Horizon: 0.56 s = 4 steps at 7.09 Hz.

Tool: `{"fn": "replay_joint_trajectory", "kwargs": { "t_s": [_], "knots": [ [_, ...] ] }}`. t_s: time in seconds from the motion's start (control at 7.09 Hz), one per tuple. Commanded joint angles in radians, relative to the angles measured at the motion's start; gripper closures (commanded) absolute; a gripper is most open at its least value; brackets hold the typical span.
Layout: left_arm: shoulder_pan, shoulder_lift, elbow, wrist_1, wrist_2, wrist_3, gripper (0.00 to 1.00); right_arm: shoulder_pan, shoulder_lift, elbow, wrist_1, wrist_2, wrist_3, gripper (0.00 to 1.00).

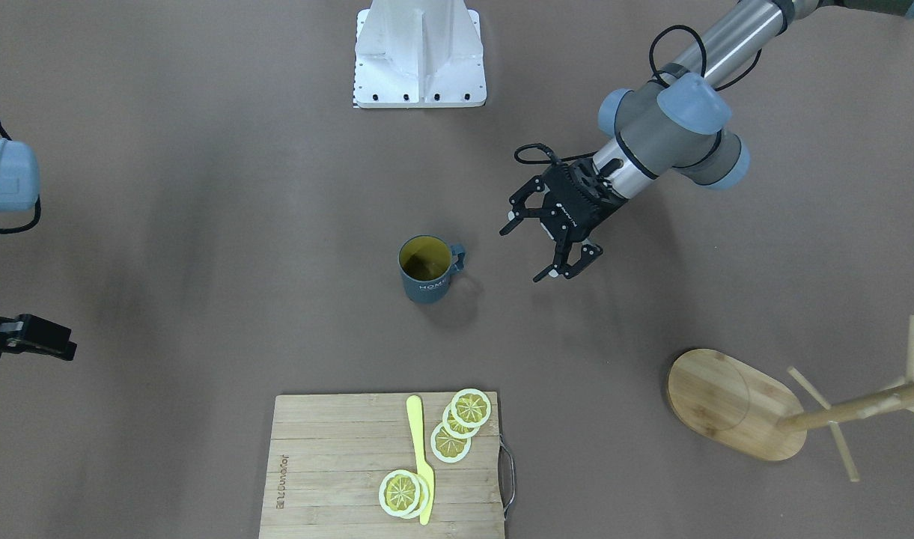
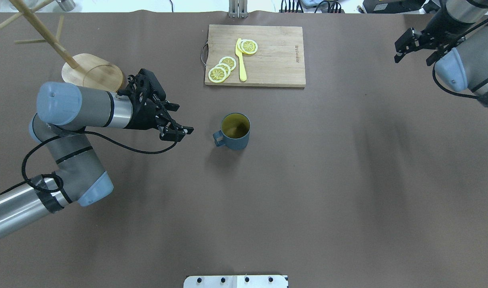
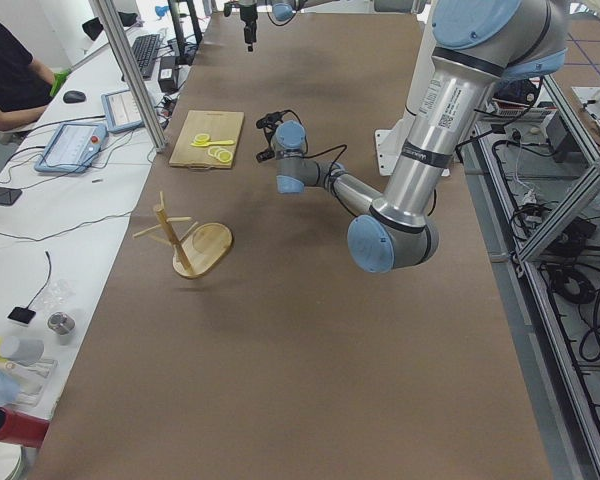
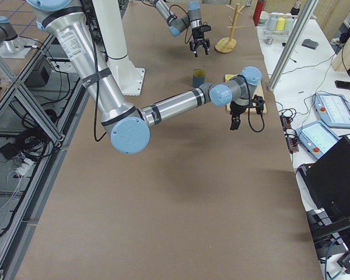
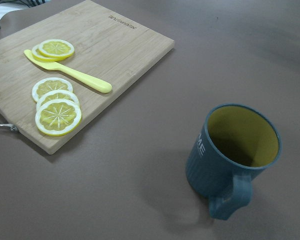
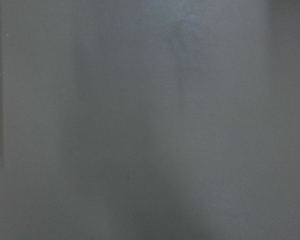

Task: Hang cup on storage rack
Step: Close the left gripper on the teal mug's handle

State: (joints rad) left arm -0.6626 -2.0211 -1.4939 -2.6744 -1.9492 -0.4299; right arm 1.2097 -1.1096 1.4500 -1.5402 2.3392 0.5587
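Observation:
The dark teal-blue cup [image 2: 235, 131] stands upright mid-table, its yellowish-green inside showing; its handle points toward my left gripper. It also shows in the front view [image 1: 427, 268] and the left wrist view [image 5: 235, 155]. My left gripper [image 2: 182, 119] is open and empty, apart from the cup's handle side and above the table; it also shows in the front view [image 1: 528, 251]. The bamboo storage rack [image 2: 92, 72] stands at the far left, beyond my left arm, with bare pegs [image 1: 733, 404]. My right gripper [image 2: 413, 50] is open and empty at the far right.
A bamboo cutting board [image 2: 275, 56] with lemon slices [image 2: 222, 68] and a yellow knife [image 2: 240, 60] lies beyond the cup. The white base plate [image 1: 419, 52] is at the robot's side. The right wrist view shows only blurred grey.

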Motion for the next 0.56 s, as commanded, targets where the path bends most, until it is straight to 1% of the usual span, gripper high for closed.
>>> {"fn": "replay_joint_trajectory", "kwargs": {
  "t_s": [0.0, 0.28, 0.42],
  "knots": [
    [0.052, -0.022, 0.012, -0.021, 0.032, -0.041, 0.08, 0.040, -0.056, -0.008, -0.001, -0.026, -0.056, 0.00],
    [0.130, -0.031, 0.012, -0.025, 0.151, -0.043, 0.08, 0.053, -0.094, -0.031, -0.001, -0.069, -0.069, 0.00],
    [0.152, -0.054, 0.024, -0.025, 0.186, -0.043, 0.08, 0.068, -0.107, -0.052, -0.001, -0.072, -0.095, 0.00]
  ]
}}
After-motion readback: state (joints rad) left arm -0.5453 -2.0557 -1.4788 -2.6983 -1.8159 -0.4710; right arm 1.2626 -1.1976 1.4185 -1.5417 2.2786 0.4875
